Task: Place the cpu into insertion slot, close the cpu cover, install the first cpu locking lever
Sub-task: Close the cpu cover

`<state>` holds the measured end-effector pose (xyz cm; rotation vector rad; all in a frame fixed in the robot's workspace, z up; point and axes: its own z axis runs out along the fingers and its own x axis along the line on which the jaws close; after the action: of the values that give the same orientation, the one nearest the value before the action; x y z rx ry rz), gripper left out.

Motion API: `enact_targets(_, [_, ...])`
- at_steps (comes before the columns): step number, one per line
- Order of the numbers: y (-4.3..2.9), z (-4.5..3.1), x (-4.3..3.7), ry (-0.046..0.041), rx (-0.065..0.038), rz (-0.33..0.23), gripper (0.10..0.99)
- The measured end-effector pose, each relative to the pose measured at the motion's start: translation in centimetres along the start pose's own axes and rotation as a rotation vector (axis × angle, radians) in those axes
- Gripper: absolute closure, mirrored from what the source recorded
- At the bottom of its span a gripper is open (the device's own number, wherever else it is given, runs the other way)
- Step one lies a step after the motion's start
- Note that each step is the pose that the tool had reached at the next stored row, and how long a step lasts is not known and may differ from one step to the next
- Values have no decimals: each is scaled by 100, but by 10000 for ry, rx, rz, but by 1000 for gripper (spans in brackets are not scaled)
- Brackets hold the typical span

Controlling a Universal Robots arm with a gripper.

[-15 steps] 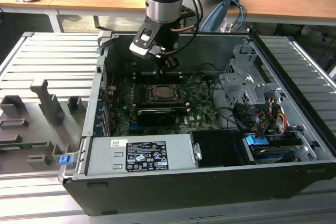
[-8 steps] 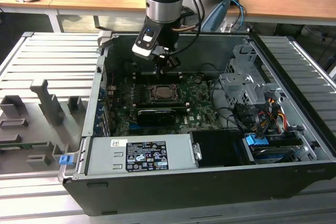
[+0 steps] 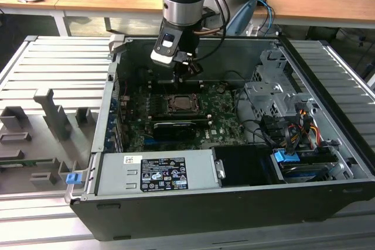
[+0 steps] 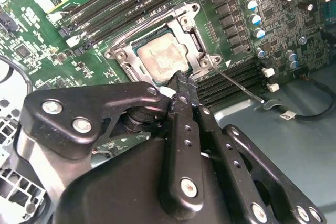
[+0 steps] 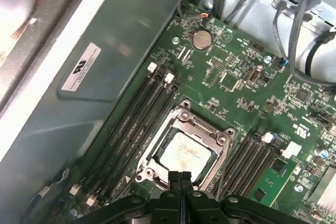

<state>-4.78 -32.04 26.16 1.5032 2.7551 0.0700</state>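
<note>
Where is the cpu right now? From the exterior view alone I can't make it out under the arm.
Observer: In both wrist views the cpu lies flat in the insertion slot.
Operator: Is the cover down?
Observer: Yes, the cpu cover lies flat around the chip, which shows through its window.
Operator: And the gripper?
Observer: The gripper has its fingers pressed together, tips at the cover's edge.

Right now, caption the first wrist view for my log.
Shut gripper at the edge of the closed cover, cpu seated beneath.
</note>
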Motion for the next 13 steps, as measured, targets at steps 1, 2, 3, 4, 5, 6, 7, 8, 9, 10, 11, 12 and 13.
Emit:
enact_targets(1, [0, 0, 0, 4, 2, -85, 980])
enact_targets(2, [0, 0, 0, 6, 2, -148, 980])
enact_targets(3, [0, 0, 0, 10, 5, -251, 980])
enact_targets(4, [0, 0, 0, 14, 7, -358, 980])
enact_targets(5, [0, 0, 0, 18, 8, -429, 980])
enact_targets(6, [0, 0, 0, 20, 10, -498, 980])
enact_targets(7, [0, 0, 0, 24, 12, -608, 980])
enact_targets(8, [0, 0, 0, 29, 14, -718, 980])
enact_targets(9, [0, 0, 0, 33, 15, -809, 980])
enact_targets(10, [0, 0, 0, 37, 18, -921, 980])
enact_targets(11, [0, 0, 0, 42, 20, -1043, 980])
enact_targets(12, [0, 0, 0, 50, 23, -1247, 980])
enact_targets(13, [0, 0, 0, 58, 27, -1438, 980])
